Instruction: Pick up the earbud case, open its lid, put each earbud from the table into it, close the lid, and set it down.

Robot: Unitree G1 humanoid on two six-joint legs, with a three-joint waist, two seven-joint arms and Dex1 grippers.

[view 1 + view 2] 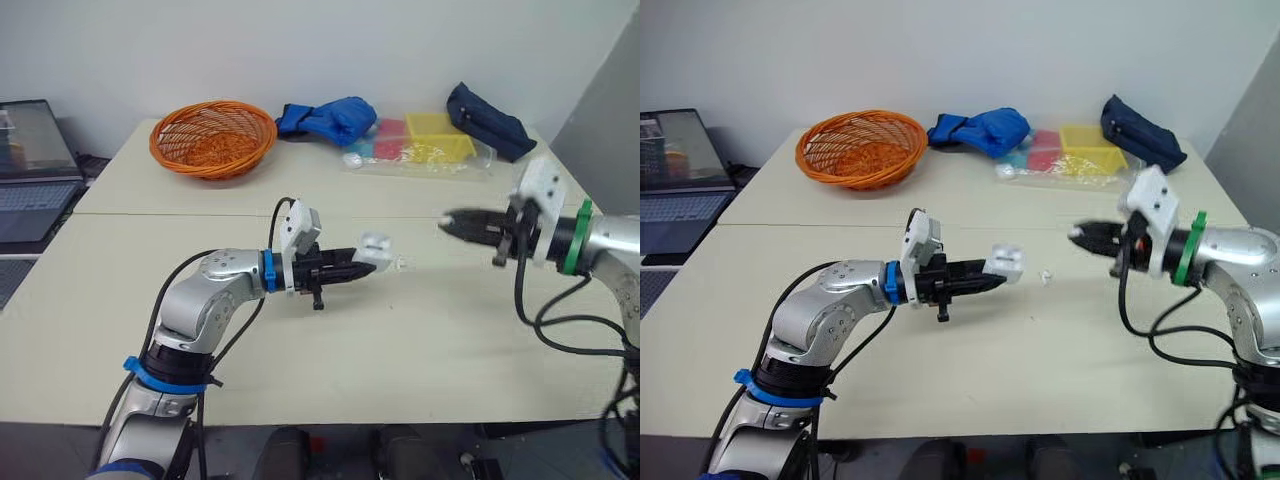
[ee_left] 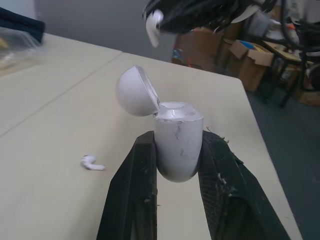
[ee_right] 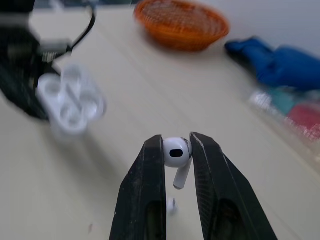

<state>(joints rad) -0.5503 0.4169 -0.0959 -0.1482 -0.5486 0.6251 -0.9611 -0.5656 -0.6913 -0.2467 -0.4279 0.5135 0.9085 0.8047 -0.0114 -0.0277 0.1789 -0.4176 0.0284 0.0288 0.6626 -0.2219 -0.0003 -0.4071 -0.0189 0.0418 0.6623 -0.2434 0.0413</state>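
My left gripper [image 1: 368, 262] is shut on the white earbud case [image 2: 177, 140], held above the middle of the table with its round lid [image 2: 136, 91] swung open. My right gripper [image 3: 176, 145] is shut on one white earbud [image 3: 177, 154], its stem hanging down between the fingers. It hovers to the right of the case, tips pointing toward it, a short gap apart. A second earbud [image 1: 1046, 276] lies on the table just right of the case, below the gap between the grippers; it is also visible as the loose earbud [image 2: 92, 162] in the left wrist view.
An orange wicker basket [image 1: 213, 137] stands at the back left of the cream table [image 1: 400, 350]. Blue cloth [image 1: 328, 118], a clear bag with coloured boxes [image 1: 420, 145] and a dark navy pouch [image 1: 488, 122] line the back edge. A laptop [image 1: 30, 170] sits far left.
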